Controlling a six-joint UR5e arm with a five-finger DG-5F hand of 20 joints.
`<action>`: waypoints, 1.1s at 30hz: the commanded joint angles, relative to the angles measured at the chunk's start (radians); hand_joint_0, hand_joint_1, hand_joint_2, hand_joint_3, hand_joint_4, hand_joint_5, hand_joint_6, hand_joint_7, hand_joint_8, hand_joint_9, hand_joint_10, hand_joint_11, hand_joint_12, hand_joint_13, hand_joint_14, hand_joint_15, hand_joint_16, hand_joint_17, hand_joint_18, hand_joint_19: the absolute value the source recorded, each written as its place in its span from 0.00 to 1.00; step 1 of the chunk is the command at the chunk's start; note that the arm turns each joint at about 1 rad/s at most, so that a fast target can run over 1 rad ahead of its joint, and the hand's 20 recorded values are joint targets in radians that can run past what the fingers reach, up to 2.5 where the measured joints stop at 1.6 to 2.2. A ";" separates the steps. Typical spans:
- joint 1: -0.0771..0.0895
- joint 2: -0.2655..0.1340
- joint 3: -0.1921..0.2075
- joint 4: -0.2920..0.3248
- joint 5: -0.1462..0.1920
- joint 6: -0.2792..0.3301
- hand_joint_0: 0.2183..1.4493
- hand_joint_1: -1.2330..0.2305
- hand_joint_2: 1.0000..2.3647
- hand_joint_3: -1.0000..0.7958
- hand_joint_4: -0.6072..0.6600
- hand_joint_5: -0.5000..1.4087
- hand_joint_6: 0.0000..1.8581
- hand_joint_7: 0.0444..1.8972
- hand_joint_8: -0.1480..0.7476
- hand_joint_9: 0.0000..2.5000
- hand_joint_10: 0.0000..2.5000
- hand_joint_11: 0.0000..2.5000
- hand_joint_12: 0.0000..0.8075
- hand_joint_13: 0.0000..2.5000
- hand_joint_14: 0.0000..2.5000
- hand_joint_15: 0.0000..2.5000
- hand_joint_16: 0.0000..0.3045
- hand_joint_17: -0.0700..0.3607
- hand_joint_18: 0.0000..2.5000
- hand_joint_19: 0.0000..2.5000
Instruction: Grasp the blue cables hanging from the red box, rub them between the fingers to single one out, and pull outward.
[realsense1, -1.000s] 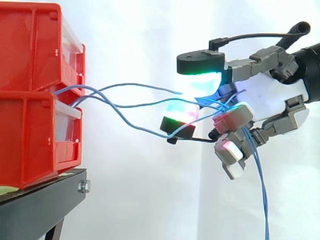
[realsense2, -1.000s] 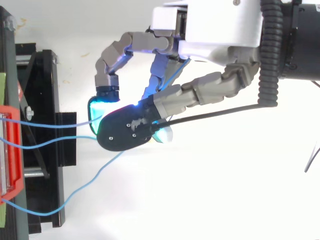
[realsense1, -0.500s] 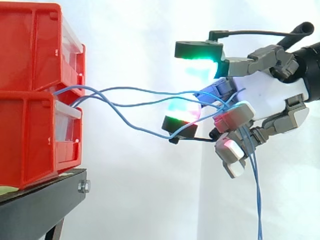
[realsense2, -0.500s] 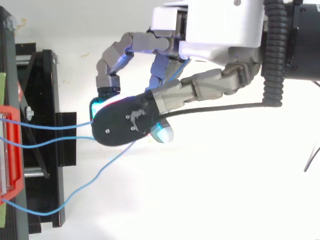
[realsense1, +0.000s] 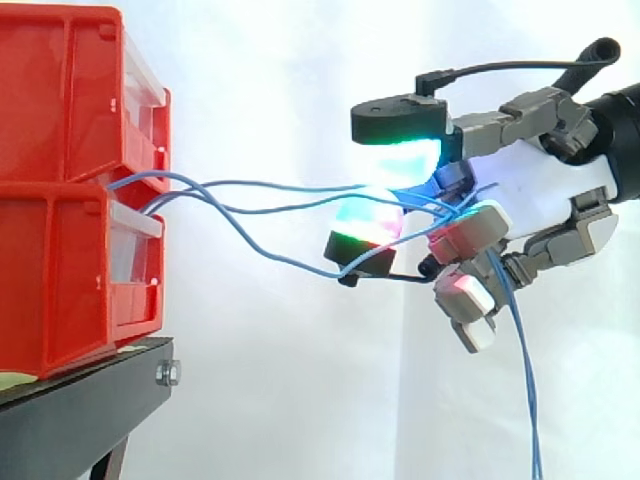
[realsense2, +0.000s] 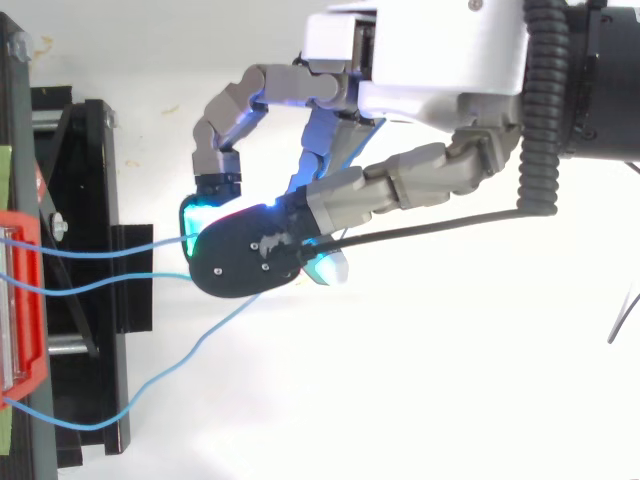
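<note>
Currently, the robot hand (realsense1: 540, 190) reaches in level from the right, its curled fingers pinching the thin, flexible blue cables (realsense1: 290, 184) between glowing pads. The cables sag leftward to the stacked, rigid red plastic bins (realsense1: 60, 270).

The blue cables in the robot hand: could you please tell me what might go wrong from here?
Several blue cables run together between the robot hand's glowing pads, so a pull would probably drag more than one.
They cross each other between the red boxes and the robot hand, so they might tangle.
The boxes sit near the stand's edge; a hard pull could shift them.
</note>
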 joint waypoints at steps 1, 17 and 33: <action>-0.001 0.001 0.000 0.000 0.000 -0.001 0.31 0.35 0.01 0.48 0.52 0.19 0.49 0.45 0.50 0.51 0.01 0.46 0.50 0.42 0.01 0.29 0.20 0.48 0.34 0.25; 0.001 -0.001 0.000 -0.002 0.000 0.000 0.34 0.30 0.02 0.54 0.47 0.19 0.50 0.55 0.48 0.50 0.01 0.47 0.48 0.41 0.01 0.29 0.18 0.45 0.33 0.25; -0.001 0.001 0.000 -0.026 0.000 0.000 0.26 0.44 0.00 0.33 0.54 0.19 0.48 0.50 0.48 0.52 0.01 0.46 0.48 0.41 0.01 0.30 0.18 0.45 0.32 0.26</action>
